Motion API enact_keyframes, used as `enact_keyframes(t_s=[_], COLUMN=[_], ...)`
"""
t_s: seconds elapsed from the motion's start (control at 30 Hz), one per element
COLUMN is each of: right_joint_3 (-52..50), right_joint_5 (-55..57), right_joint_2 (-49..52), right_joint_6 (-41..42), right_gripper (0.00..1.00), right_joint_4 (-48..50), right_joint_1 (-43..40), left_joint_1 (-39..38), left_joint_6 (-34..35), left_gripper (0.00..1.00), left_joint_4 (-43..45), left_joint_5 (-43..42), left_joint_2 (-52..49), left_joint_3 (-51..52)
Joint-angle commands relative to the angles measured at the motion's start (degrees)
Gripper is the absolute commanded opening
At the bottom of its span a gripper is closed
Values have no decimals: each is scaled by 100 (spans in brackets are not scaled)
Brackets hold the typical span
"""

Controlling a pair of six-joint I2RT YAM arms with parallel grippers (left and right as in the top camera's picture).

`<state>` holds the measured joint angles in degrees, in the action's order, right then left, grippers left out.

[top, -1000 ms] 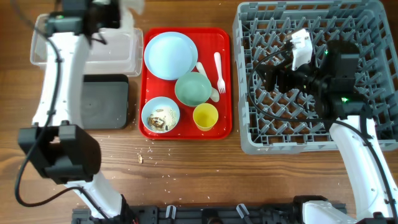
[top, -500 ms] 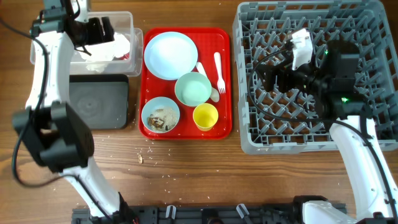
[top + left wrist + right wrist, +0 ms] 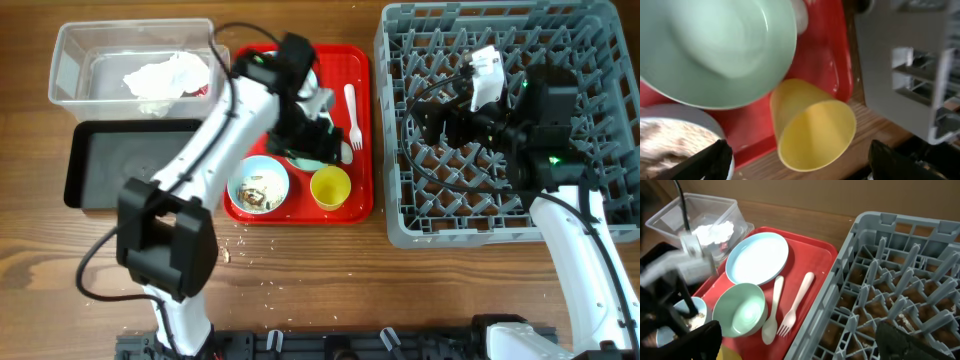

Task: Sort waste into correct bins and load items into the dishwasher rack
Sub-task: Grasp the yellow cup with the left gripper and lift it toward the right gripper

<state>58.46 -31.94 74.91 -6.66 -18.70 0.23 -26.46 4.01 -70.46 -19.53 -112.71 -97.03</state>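
My left gripper (image 3: 322, 145) hangs open and empty over the red tray, above the empty mint green bowl (image 3: 715, 50) and the yellow cup (image 3: 812, 130); one finger (image 3: 715, 160) is near the bowl of food scraps (image 3: 258, 186). The pale blue plate (image 3: 757, 257), white spoon (image 3: 771, 312) and fork (image 3: 797, 302) lie on the tray. The crumpled napkin (image 3: 165, 75) rests in the clear tub (image 3: 70, 60). The black tray (image 3: 130, 165) sits below it. My right gripper (image 3: 420, 128) is open over the grey dishwasher rack (image 3: 600, 200), holding nothing.
The red tray (image 3: 365, 60) sits between the bins and the rack. Crumbs (image 3: 226, 255) are scattered on the wooden table in front of it. My left arm (image 3: 210, 130) crosses over the black tray's corner and the plate's left part.
The left arm swung right from above the clear tub to over the red tray. The napkin was let go and now lies in the tub. The right arm has not moved.
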Motion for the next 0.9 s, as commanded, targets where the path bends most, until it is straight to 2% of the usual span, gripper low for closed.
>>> enact_keyframes(t_s=[0.0,0.07,0.17,0.27,0.3,0.33,0.43,0.5,0.6,0.63,0.7,0.8,0.87], right_joint_3=[109,109,109,109,109,109,109,109,109,109,109,109,109], right_joint_5=[-98,-96,-96,-96,-96,-96,-98,-271,-1209,-1989,-2739,-3757,-4054], right_joint_2=[52,52,52,52,52,52,52,52,74,208,522,1038,1272], right_joint_6=[90,87,87,87,87,87,350,809,1307,1307,1307,1333,1600], right_gripper=[100,100,100,100,99,100,99,99,99,99,99,99,99], right_joint_4=[24,22,22,22,24,24,63,173,629,1099,1746,2507,2953], right_joint_1=[17,17,17,17,17,17,17,17,20,57,232,411,411], left_joint_1=[-160,-240,-363,-431,-431,-428,-328,-127,450,944,1421,1690,1698], left_joint_6=[748,800,848,850,850,850,850,844,704,518,518,527,546], left_gripper=[80,73,46,32,22,6,4,4,4,4,4,4,4], left_joint_4=[345,553,811,1014,1036,1032,984,848,918,1305,2028,2824,3025], left_joint_5=[286,289,291,291,291,291,168,-321,-1246,-2496,-4350,-5925,-6428], left_joint_2=[-24,-24,-24,-26,-26,-24,-17,66,365,501,507,503,503], left_joint_3=[658,894,1097,1246,1263,1263,1182,907,494,378,380,380,380])
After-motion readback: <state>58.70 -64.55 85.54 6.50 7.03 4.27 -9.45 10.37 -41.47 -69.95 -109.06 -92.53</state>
